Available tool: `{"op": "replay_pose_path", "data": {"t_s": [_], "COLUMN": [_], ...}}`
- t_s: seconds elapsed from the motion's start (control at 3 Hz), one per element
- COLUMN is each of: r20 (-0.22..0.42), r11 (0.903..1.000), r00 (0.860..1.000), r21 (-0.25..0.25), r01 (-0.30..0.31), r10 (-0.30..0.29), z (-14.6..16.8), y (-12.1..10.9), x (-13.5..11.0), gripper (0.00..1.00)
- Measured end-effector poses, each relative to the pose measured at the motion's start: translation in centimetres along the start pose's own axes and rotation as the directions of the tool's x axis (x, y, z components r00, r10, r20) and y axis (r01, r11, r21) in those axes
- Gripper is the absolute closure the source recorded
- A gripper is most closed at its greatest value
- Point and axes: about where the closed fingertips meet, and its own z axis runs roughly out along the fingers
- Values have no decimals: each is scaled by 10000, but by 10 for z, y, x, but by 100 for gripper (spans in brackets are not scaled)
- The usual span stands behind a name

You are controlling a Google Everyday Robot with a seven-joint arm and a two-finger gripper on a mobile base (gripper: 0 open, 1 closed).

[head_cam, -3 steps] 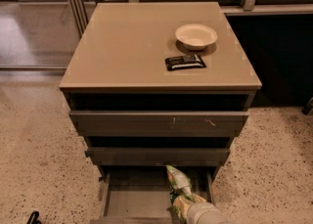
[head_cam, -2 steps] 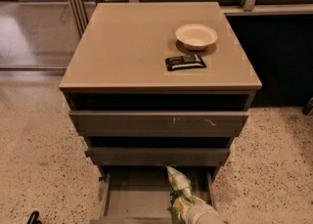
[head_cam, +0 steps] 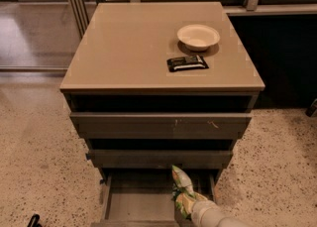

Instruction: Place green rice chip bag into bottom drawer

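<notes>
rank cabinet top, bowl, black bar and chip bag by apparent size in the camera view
1. cabinet top
2. bowl and chip bag look alike; bag nearer camera, gripper at its lower end over bottom drawer
3. black bar

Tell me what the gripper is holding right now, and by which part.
The gripper holds the green rice chip bag by its lower end, above the right side of the open bottom drawer.

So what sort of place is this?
Probably an office or lab break area: speckled floor, a grey drawer cabinet with bowl and snack bar on top. The robot's jaws hold the green rice chip bag over the bottom drawer.
</notes>
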Motion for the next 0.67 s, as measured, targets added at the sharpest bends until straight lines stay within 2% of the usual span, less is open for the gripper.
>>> {"op": "replay_pose_path", "data": {"t_s": [0.33,0.67], "r20": [7,-196], "r11": [9972,9846], "r00": [9997,9982], "r21": [-709,-1644], "r01": [-243,-597], "r10": [244,572], "z": [42,77], "y": [-32,-43], "x": [12,12], "gripper": [100,100]}}
